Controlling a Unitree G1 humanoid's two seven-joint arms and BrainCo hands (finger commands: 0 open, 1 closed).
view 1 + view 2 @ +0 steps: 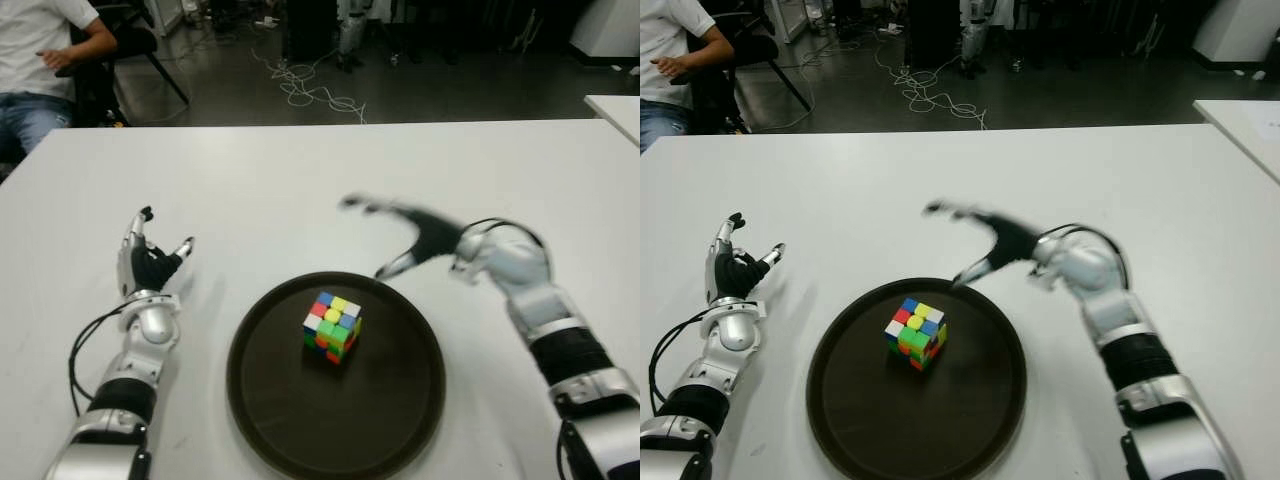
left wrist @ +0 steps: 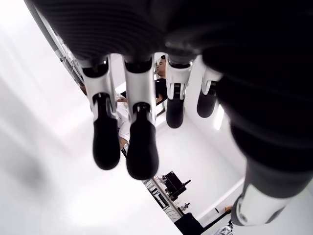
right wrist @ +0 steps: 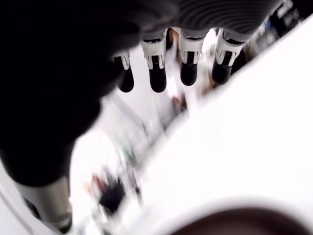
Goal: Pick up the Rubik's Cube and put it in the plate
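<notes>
The Rubik's Cube [image 1: 333,326] sits inside the dark round plate [image 1: 400,400], slightly beyond its centre, with nothing touching it. My right hand [image 1: 400,235] hovers over the plate's far right rim, fingers spread and empty; its fingertips [image 3: 157,81] show straight in the right wrist view, with the plate's edge [image 3: 239,223] below them. My left hand [image 1: 150,262] shows on the white table [image 1: 300,180] to the left of the plate, fingers [image 2: 142,147] extended and holding nothing.
A person [image 1: 40,60] sits at the table's far left corner beside a chair [image 1: 130,45]. Cables [image 1: 310,90] lie on the floor beyond the table. Another table's corner [image 1: 615,110] shows at the far right.
</notes>
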